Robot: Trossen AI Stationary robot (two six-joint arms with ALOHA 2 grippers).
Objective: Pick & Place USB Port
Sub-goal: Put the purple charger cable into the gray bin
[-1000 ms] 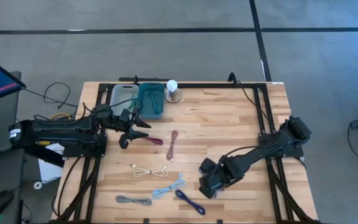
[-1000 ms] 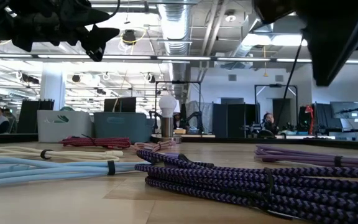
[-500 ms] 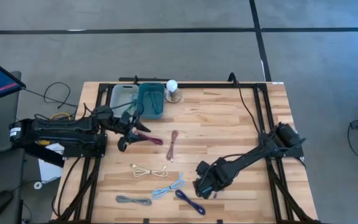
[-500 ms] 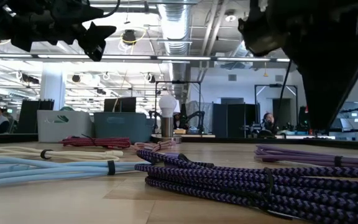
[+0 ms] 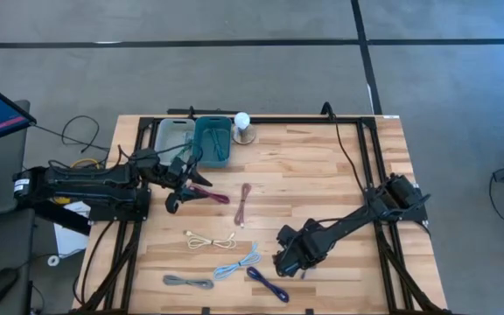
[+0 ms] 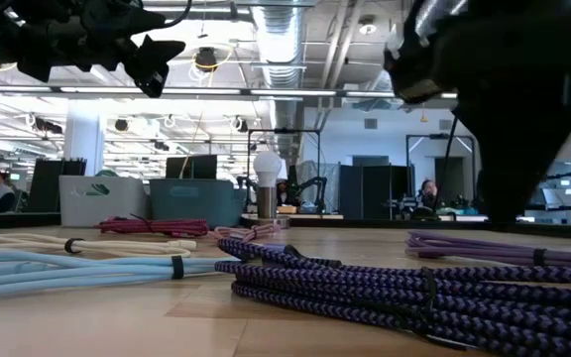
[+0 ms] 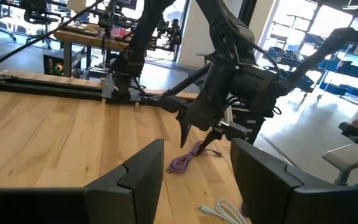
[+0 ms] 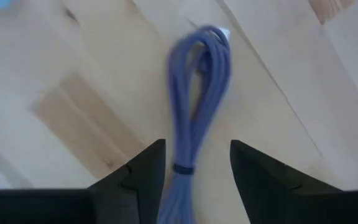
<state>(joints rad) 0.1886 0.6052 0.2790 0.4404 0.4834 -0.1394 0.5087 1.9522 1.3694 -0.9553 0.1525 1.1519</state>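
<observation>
Several bundled USB cables lie on the wooden table: a purple one (image 5: 268, 284), light blue (image 5: 236, 261), grey (image 5: 187, 282), cream (image 5: 210, 240), mauve (image 5: 243, 203) and maroon (image 5: 216, 195). My right gripper (image 5: 282, 266) is open, low over the near middle of the table. In the right wrist view the purple cable (image 8: 197, 81) lies lengthwise ahead of and between its two fingers (image 8: 145, 174), which stand on either side of it; I see no touch. My left gripper (image 5: 187, 187) is open and empty above the table's left side, beside the maroon cable.
A teal bin (image 5: 213, 140) and a clear grey bin (image 5: 171, 136) stand at the far left edge, with a white lamp (image 5: 242, 122) beside them. Black frame rails run along the table's left and right sides. The bare wood at the far right is free.
My right gripper has come lower over the purple cable, with its arm stretched out flatter. The cables have not moved.
</observation>
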